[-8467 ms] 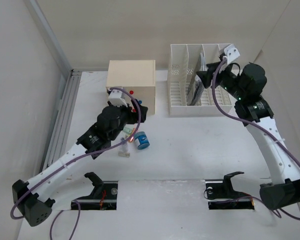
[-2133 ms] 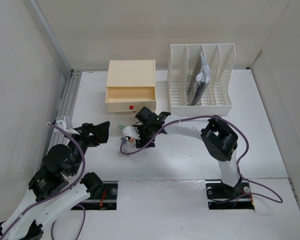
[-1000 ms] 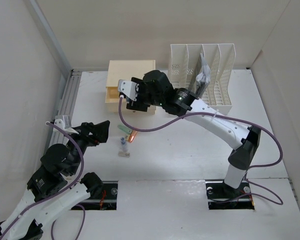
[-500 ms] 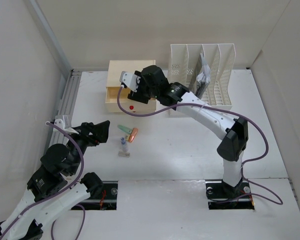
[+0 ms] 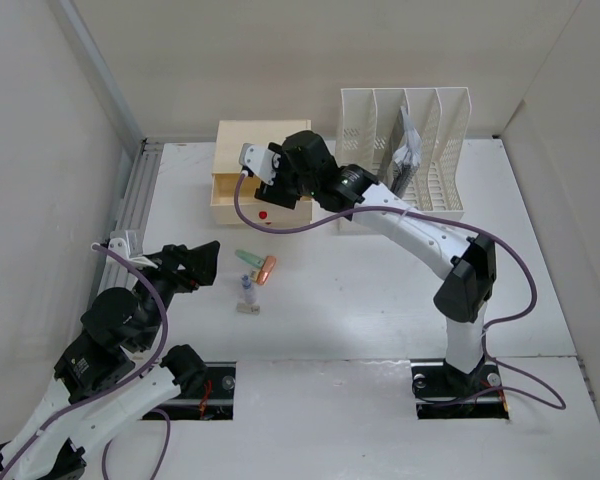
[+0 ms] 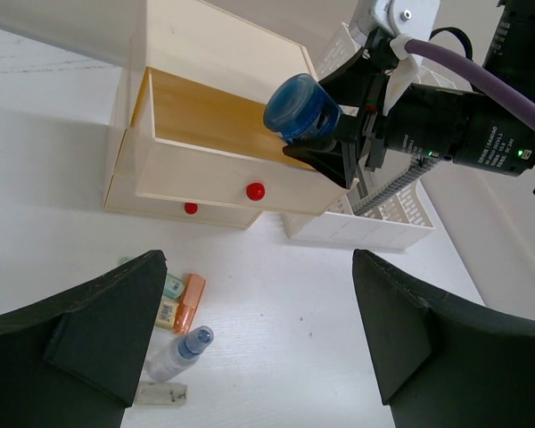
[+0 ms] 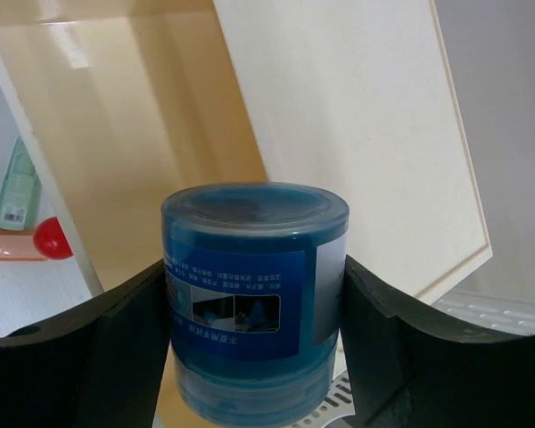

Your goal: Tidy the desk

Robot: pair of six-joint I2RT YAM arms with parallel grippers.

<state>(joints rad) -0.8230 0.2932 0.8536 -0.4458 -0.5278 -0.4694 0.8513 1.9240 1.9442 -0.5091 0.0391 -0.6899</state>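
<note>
My right gripper (image 7: 254, 334) is shut on a blue round jar (image 7: 254, 285) and holds it tilted above the open top drawer (image 7: 125, 134) of the cream drawer box (image 5: 262, 150). In the left wrist view the jar (image 6: 301, 109) hangs just over the drawer's (image 6: 205, 116) right end. My left gripper (image 6: 259, 294) stands open with nothing between its fingers, high over the white desk (image 5: 380, 290). On the desk lie an orange highlighter (image 6: 189, 301), a green highlighter (image 6: 171, 287), a small spray bottle (image 6: 178, 352) and an eraser (image 6: 160, 393).
A white slotted file rack (image 5: 430, 120) with a dark booklet (image 5: 400, 160) in it stands right of the drawer box. The loose items lie in a cluster (image 5: 252, 280) in front of the box. Pale walls close the desk on three sides.
The right gripper lifted the blue jar off the desk and carried it back over the open drawer. It has held still for the last half second. The left arm has moved up and to the left.
</note>
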